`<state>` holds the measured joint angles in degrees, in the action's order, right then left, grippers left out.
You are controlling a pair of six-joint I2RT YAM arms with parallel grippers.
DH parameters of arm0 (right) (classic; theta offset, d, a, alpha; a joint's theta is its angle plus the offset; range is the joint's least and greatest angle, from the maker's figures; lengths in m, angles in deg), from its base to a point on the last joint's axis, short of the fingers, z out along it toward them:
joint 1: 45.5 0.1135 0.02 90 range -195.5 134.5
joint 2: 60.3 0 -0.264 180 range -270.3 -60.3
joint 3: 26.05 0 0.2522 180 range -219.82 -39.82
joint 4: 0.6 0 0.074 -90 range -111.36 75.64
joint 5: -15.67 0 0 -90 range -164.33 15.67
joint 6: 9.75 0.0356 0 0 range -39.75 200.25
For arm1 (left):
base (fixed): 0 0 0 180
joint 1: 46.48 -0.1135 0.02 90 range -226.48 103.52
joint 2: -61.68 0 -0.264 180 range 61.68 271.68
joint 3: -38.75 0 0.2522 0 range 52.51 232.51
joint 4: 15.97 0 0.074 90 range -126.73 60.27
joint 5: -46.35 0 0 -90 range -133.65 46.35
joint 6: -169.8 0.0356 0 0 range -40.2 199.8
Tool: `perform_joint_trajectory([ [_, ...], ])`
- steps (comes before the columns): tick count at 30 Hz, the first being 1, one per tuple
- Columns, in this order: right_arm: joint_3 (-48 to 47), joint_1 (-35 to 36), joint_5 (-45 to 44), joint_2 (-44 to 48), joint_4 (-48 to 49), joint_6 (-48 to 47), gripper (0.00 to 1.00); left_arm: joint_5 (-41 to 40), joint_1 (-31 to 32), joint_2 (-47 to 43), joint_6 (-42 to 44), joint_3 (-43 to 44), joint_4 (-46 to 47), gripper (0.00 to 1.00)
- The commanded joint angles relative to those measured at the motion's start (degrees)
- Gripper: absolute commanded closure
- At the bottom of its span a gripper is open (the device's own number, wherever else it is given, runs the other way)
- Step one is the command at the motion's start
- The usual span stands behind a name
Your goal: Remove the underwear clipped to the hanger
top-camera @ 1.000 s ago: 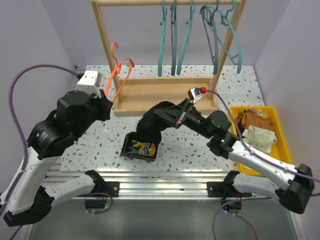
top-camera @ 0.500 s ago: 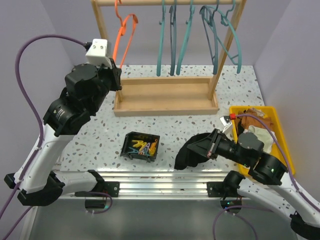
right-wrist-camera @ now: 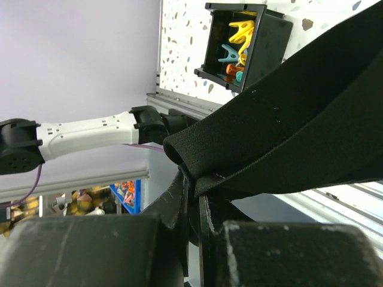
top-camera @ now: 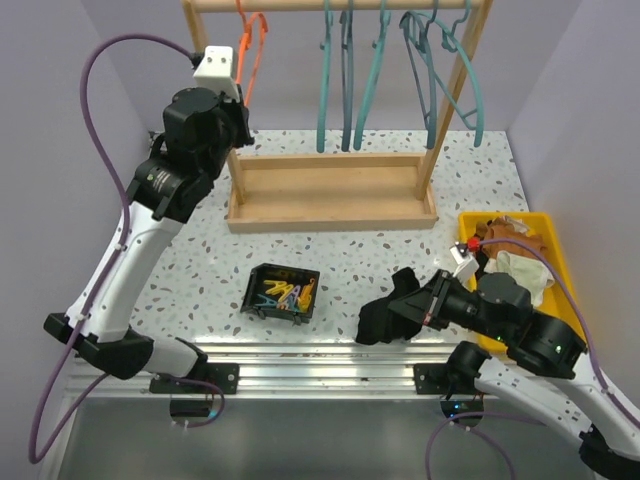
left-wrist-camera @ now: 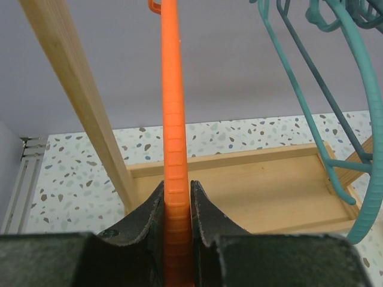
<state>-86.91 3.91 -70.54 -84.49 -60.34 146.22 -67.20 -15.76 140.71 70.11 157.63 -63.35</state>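
L gripper [left-wrist-camera: 178, 197]: fingers pressed in from both sides on the flat strip of the orange hanger [left-wrist-camera: 170, 101], pinching it w/ no gap. Hanger runs straight up from the jaws in the wrist view. In the top view the L gripper [top-camera: 241, 88] is raised at the far left, by the rack's left post, and the orange hanger [top-camera: 252, 38] reaches up to the top rail; can't tell if its hook sits on the rail. No cloth on it. Right of it on the same rail hang the teal hangers [top-camera: 350, 70], also bare. Wooden rack [top-camera: 330, 190] stands at the far side of the table [top-camera: 200, 270].

R gripper [right-wrist-camera: 192, 185]: jaws closed on a fold of the black piece [right-wrist-camera: 287, 125], cloth bunched at the tips and spreading wide beyond them. In the top view the R gripper [top-camera: 425, 303] is low at the near right, and the black piece [top-camera: 383, 318] droops from it toward the near table edge; can't tell if it touches the surface. It sits btwn the clip box [top-camera: 283, 292] on its left and the yellow bin [top-camera: 563, 268] on its right, apart from both. Clip box holds coloured pegs.

Cream-white brief [top-camera: 522, 272] lies in the yellow bin, near side, just beside the brown clothes [top-camera: 505, 235] on the far side.
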Motion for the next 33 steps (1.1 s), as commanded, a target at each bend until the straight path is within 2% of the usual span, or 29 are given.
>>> perform_joint_trajectory([
  [1, -3.7, -0.3, -3.1, 2.6, -2.8, -0.8, 1.00, 4.3, -1.3, 1.2, -0.9, 4.0, 4.8, 1.00],
  [5, -5.1, -0.3, -4.7, 3.4, -5.3, -0.7, 1.00, 5.9, -1.5, 3.0, -1.8, 4.1, 5.7, 1.00],
  [10, -10.8, -0.3, -11.9, 0.9, -16.0, -1.4, 1.00, 8.7, -1.6, 3.2, -3.9, 4.0, 5.7, 0.98],
  [11, -11.9, -0.3, -14.4, -0.1, -17.5, -1.6, 1.00, 9.9, -1.5, 2.5, -4.2, 3.5, 5.8, 0.90],
  [12, -14.0, -0.3, -15.6, -2.2, -19.8, -2.9, 1.00, 10.4, -1.5, 1.9, -4.5, 2.3, 5.9, 0.64],
  [14, -16.0, -0.3, -18.2, -4.8, -22.0, -3.7, 1.00, 11.4, -1.5, -0.5, -5.5, 0.6, 6.6, 0.37],
  [15, -17.4, -0.3, -19.9, -7.4, -22.5, -5.1, 1.00, 11.7, -1.5, -1.7, -5.8, -0.4, 7.2, 0.18],
  [17, -18.6, -0.3, -21.9, -10.2, -23.5, -5.8, 1.00, 12.1, -1.5, -4.8, -6.5, -2.7, 7.8, 0.00],
  [21, -24.0, -0.3, -31.5, -17.6, -28.1, -6.5, 1.00, 14.2, -1.6, -9.8, -7.9, -4.0, 6.5, 0.00],
  [22, -25.4, -0.3, -36.7, -20.0, -29.1, -6.1, 1.00, 14.7, -1.5, -11.0, -9.1, -4.7, 6.0, 0.00],
  [28, -39.5, -0.4, -56.0, -29.7, -39.2, -4.5, 1.00, 22.3, -1.5, -25.1, -15.3, -12.4, 5.1, 0.00],
  [31, -43.6, -1.1, -59.5, -33.3, -43.6, -4.4, 1.00, 25.4, -1.5, -30.8, -18.3, -17.0, 3.4, 0.00],
  [33, -42.6, -3.0, -58.0, -35.1, -41.3, -7.9, 1.00, 27.0, -1.6, -33.1, -20.3, -19.7, 2.2, 0.00],
])
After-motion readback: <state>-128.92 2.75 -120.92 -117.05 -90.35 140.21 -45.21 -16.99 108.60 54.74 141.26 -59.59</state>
